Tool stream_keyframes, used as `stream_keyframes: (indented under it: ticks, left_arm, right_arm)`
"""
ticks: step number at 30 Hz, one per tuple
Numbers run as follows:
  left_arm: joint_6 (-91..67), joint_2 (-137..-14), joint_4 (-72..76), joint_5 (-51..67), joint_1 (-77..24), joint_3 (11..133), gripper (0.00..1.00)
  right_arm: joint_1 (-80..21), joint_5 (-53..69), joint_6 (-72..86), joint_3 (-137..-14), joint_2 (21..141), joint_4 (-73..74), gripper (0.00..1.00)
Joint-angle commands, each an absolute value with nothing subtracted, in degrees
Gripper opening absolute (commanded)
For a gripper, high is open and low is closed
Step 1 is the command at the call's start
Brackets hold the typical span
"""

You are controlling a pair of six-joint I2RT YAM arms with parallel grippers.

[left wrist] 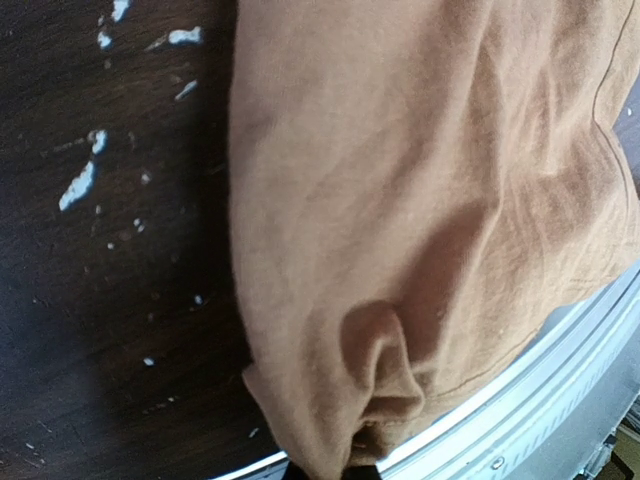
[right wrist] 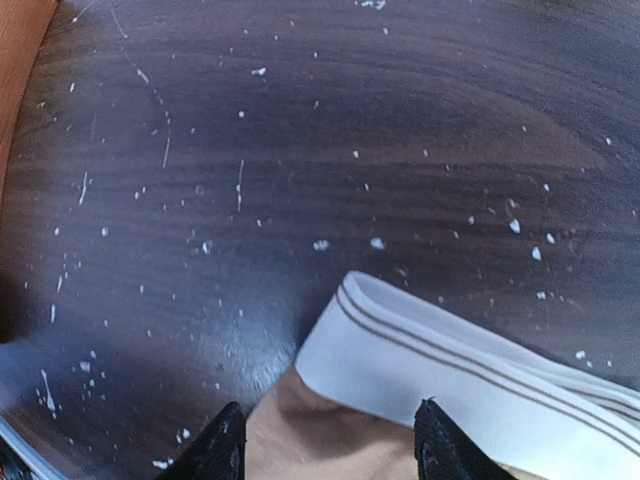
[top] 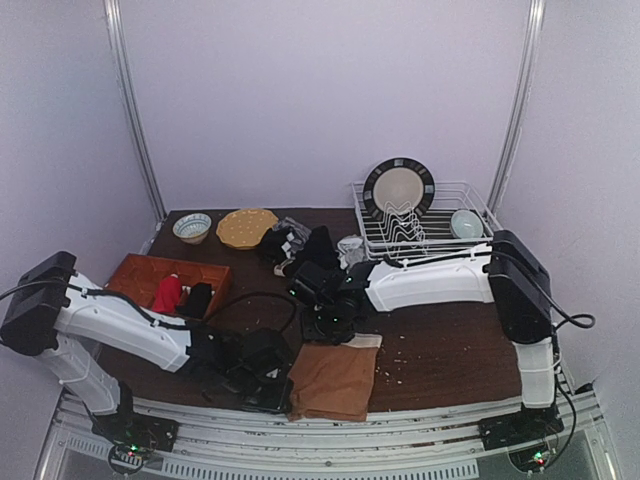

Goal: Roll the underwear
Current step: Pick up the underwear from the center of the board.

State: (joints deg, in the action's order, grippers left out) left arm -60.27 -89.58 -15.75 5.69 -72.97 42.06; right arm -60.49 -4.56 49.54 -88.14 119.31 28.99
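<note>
- Right now the tan underwear (top: 333, 380) lies spread on the near part of the counter (top: 450, 340), between the 2 arms. Its near hem reaches the metal rail (top: 430, 428) at the counter's edge.
- The left end effector (top: 280, 398) sits low at the cloth's near left corner. It is closed tight on that corner, and in the left wrist view the tan fabric (left wrist: 400, 200) bunches into a fold where it is pinched.
- The right end effector (top: 330, 325) hangs over the far edge of the same garment. Its 2 fingers (right wrist: 225, 450) stand well apart with nothing gripped, and tan cloth shows between them.
- Just ahead of those fingers lies the white waistband (right wrist: 460, 350), lined with thin brown stripes and flat on the dark wood.
- The counter is dark brown and flecked with small white specks.
- A heap of black clothes (top: 300, 245) sits at the back, near a yellow plate (top: 247, 228) and a patterned bowl (top: 192, 228).
- A wire rack (top: 425, 235) at the back right holds a dark-rimmed plate (top: 398, 188) upright.
- A wooden tray (top: 135, 275) on the left holds something red (top: 167, 293).
</note>
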Motion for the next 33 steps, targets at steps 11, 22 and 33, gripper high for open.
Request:
stream_keyframes:
  ticks: [11, 22, 33]
  left_arm:
    - [-56.6, -89.6, -15.9, 4.4, -73.2, 42.4, 0.0]
    - [-56.3, -88.3, -15.4, 2.5, -73.3, 41.0, 0.0]
    - [-53.2, -81.2, -24.8, -10.8, -74.0, 42.7, 0.0]
  right_arm:
    - [-60.3, -4.7, 52.4, -100.2, 132.2, 39.9, 0.46]
    - [-60.3, -3.5, 52.2, -97.4, 135.2, 40.9, 0.03]
    - [-56.5, 13.3, 43.6, -83.6, 118.7, 13.2, 0.0]
